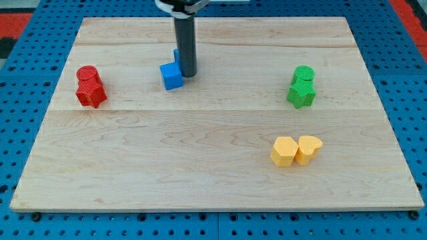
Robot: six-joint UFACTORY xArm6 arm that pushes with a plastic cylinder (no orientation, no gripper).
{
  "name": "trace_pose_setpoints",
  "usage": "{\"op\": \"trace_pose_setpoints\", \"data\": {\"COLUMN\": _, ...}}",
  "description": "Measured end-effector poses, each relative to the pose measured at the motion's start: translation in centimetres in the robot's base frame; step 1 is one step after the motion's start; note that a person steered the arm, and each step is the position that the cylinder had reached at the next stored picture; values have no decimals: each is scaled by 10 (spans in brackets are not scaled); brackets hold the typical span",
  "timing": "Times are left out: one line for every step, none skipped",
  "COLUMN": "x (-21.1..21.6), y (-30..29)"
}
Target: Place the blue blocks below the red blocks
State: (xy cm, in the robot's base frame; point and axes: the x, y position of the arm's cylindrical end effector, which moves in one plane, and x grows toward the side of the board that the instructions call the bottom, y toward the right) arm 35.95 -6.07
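My tip [188,74] stands at the upper middle of the wooden board [213,167]. A blue cube [171,77] lies just to the tip's left, touching or nearly touching it. A second blue block [176,56] is mostly hidden behind the rod; only a sliver shows. Two red blocks sit together at the view's left: a red cylinder [87,74] above a red star-shaped block [91,94]. The blue blocks are to the right of the red blocks, at about the same height.
Two green blocks sit at the view's right, a green cylinder [303,74] above a green star-shaped block [301,95]. Two yellow blocks lie at the lower right, a yellow hexagon [284,151] and a yellow heart-like block [308,148].
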Motion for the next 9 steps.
{"op": "trace_pose_setpoints", "data": {"x": 0, "y": -5}}
{"op": "trace_pose_setpoints", "data": {"x": -2, "y": -19}}
{"op": "trace_pose_setpoints", "data": {"x": -1, "y": -47}}
{"op": "trace_pose_setpoints", "data": {"x": 29, "y": -81}}
{"op": "trace_pose_setpoints", "data": {"x": 37, "y": -89}}
{"op": "trace_pose_setpoints", "data": {"x": 0, "y": -89}}
{"op": "trace_pose_setpoints", "data": {"x": -3, "y": -108}}
{"op": "trace_pose_setpoints", "data": {"x": 27, "y": -114}}
{"op": "trace_pose_setpoints", "data": {"x": 62, "y": -114}}
